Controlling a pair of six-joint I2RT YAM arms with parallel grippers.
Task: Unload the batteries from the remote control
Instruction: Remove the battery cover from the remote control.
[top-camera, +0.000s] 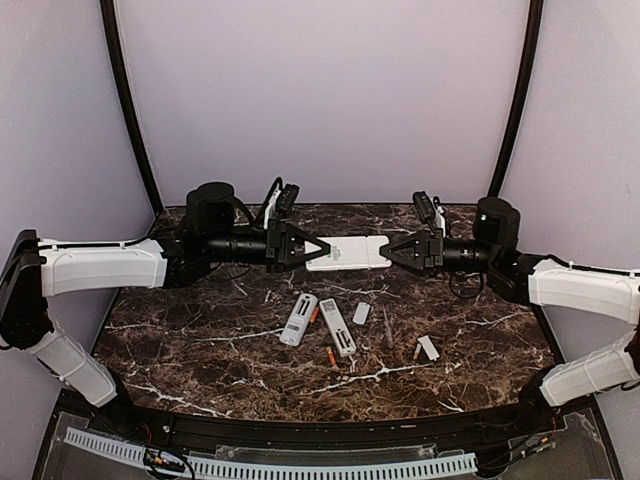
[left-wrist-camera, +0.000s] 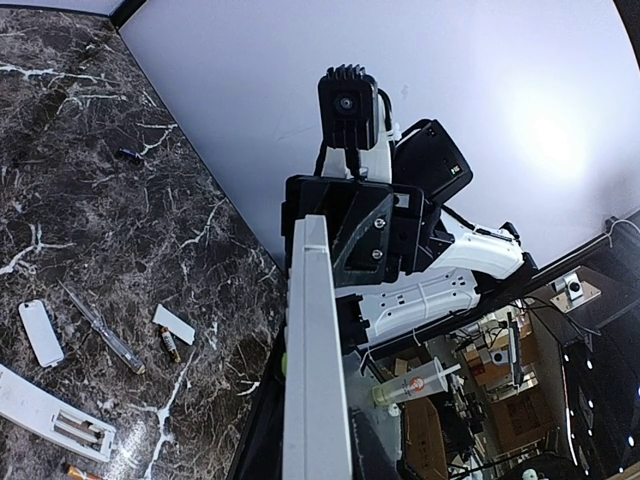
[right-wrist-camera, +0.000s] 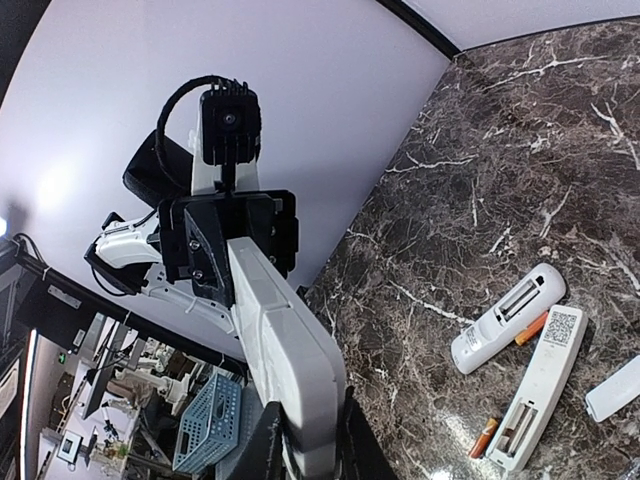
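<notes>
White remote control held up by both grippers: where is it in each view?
Top external: white remote control, centre, between left gripper and right gripper.
Left wrist: bottom centre, seen edge-on.
Right wrist: bottom centre, rising up-left.
Shared landmark: open white remote lying beside an orange battery.

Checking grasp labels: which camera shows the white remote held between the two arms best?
Top external: the whole held remote shows, spanning from left end effector to right end effector. Both wrist views catch it only foreshortened, running lengthwise away from the camera.
</notes>
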